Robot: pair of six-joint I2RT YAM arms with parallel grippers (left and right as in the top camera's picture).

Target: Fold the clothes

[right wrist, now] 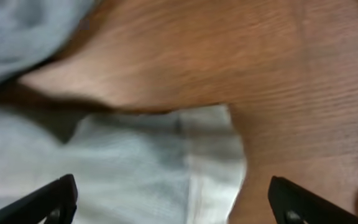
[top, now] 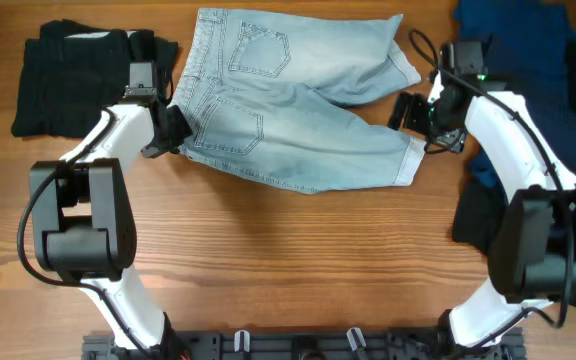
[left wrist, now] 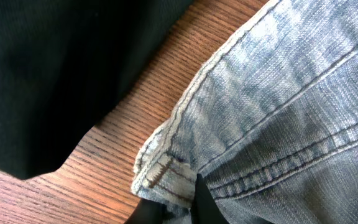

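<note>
Pale blue denim shorts (top: 288, 110) are lying flat, back pockets up, along the far edge of the worktop (top: 298, 270), around its middle. The waistband is pointing left and the cuffed legs are pointing right. Left claw (top: 173, 132) is sitting at the near corner of the waistband, clenched and grasping the denim there; in the wrist view the fabric is bunching around a dark finger (left wrist: 199, 202). Right claw (top: 404, 110) is hovering at the cuffed hem of the near leg, released. Its fingers (right wrist: 55, 199) are standing wide apart with the pale cuff showing between them, ungripped. Black garment (top: 68, 75) is resting folded at the far left corner, near the waistband, with a strip of wood showing between. Navy garment (top: 528, 50) is lying heaped at the far right corner, trailing down the right edge.
</note>
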